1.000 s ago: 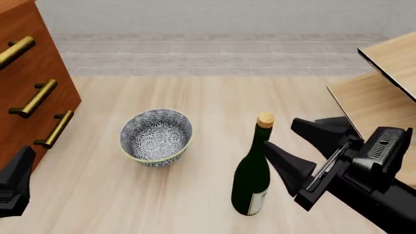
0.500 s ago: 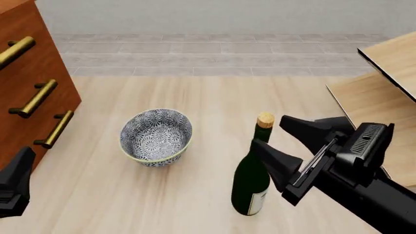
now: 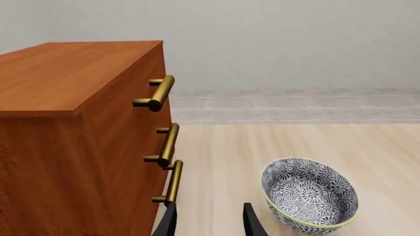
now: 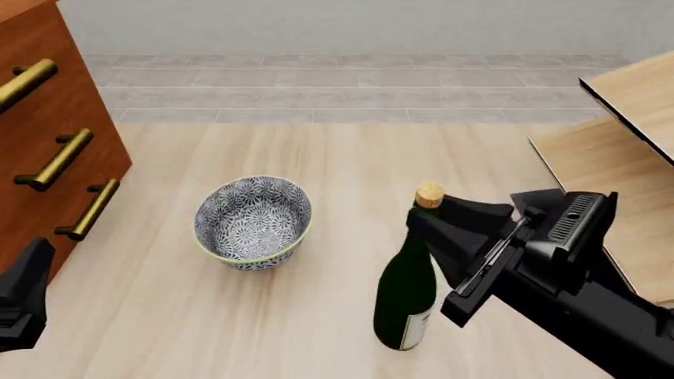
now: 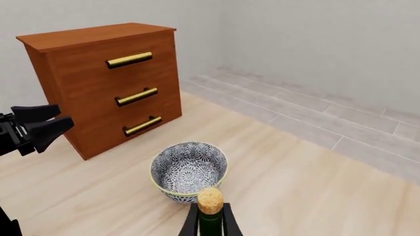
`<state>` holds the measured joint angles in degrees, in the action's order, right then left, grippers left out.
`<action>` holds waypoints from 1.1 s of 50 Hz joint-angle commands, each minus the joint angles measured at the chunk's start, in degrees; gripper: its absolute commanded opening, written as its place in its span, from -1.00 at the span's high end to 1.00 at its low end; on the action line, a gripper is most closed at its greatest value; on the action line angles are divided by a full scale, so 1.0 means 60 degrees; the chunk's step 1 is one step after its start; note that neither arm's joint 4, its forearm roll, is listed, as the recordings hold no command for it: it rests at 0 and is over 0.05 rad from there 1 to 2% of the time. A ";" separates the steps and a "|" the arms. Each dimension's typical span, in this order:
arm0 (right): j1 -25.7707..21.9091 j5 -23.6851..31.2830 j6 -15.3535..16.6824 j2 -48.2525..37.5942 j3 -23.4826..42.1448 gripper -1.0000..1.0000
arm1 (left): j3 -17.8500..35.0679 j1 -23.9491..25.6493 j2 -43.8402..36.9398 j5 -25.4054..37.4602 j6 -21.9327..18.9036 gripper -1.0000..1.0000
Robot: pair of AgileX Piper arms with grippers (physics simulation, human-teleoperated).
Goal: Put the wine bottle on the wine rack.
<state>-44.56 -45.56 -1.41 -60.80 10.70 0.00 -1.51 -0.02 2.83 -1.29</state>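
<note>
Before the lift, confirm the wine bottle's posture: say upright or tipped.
Upright. The wine bottle stands on its base on the table, cork topmost, its neck between the right hand fingers.

Front view: fixed, high, behind the arms, looking forward and down over the table [image 4: 316,158]. Left wrist view sits low and close beside the cabinet [image 3: 78,137], facing the back wall. Right wrist view looks along its fingers toward the cabinet. All three share the patterned bowl [image 4: 252,221].
</note>
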 commanded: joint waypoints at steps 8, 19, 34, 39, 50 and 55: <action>-0.0011 -0.0069 -0.0148 0.0005 -0.0029 1.00 | 0.0000 -0.0059 0.0001 0.0012 0.0005 -1.00; -0.0053 0.0065 -0.0231 0.0181 -0.0007 1.00 | 0.0000 -0.0070 0.0001 0.0012 -0.0004 -1.00; 0.0127 0.1538 -0.0044 0.1722 0.0369 1.00 | 0.0000 0.0006 0.0001 -0.0015 0.0022 -1.00; 0.0166 0.1916 -0.0003 0.2168 0.0413 1.00 | 0.0000 0.0019 0.0000 -0.0015 0.0041 -1.00; 0.0578 0.2899 -0.0049 0.3086 0.0674 1.00 | 0.0000 0.0160 -0.0002 -0.0055 0.0048 -1.00; 0.0648 0.3349 0.0022 0.3625 0.0828 1.00 | 0.0000 0.0217 -0.0005 -0.0079 0.0089 -1.00</action>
<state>-42.07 -30.23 -1.05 -44.30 13.74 0.00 -0.82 -0.03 2.54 -0.93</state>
